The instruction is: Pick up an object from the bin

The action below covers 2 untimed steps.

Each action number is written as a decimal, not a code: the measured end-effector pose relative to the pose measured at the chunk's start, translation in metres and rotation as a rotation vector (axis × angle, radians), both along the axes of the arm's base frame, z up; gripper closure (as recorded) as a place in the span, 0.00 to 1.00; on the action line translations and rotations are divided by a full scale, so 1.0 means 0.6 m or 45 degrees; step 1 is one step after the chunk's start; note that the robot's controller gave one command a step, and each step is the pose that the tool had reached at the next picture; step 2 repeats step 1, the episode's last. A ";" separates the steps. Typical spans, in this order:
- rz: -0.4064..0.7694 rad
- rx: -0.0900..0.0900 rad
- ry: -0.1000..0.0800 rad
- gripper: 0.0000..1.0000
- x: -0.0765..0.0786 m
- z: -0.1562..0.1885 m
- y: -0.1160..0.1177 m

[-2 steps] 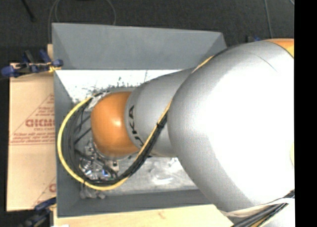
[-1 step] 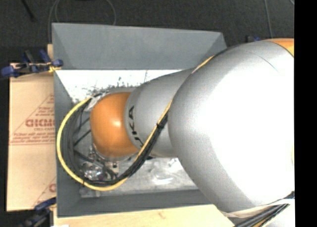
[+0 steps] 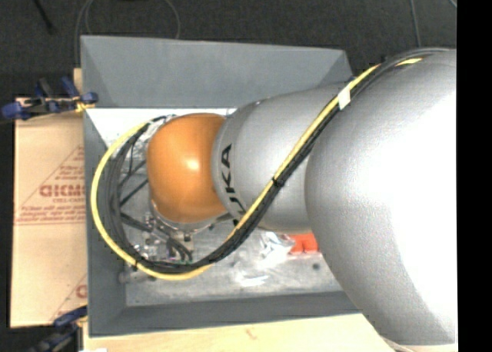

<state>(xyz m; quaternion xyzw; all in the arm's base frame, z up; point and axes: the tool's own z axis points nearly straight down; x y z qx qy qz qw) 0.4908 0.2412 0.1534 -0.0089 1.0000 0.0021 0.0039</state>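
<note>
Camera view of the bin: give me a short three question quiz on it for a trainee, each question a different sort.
1. True or false: the arm reaches into the bin from the picture's left.
2. What colour is the cover on the arm's wrist? A green, B orange, C blue.
3. Fill in: a yellow ___ loops round the wrist.
Key: 1 false; 2 B; 3 cable.

Orange piece [image 3: 306, 244] near crumpled wrap [image 3: 261, 257]

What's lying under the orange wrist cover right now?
At the orange cover's lower edge, dark wrist hardware and cables hang over the bin floor; anything beneath is covered. A red-orange thing lies nearby.
</note>
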 end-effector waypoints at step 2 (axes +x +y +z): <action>0.006 0.000 0.001 1.00 0.004 0.078 0.000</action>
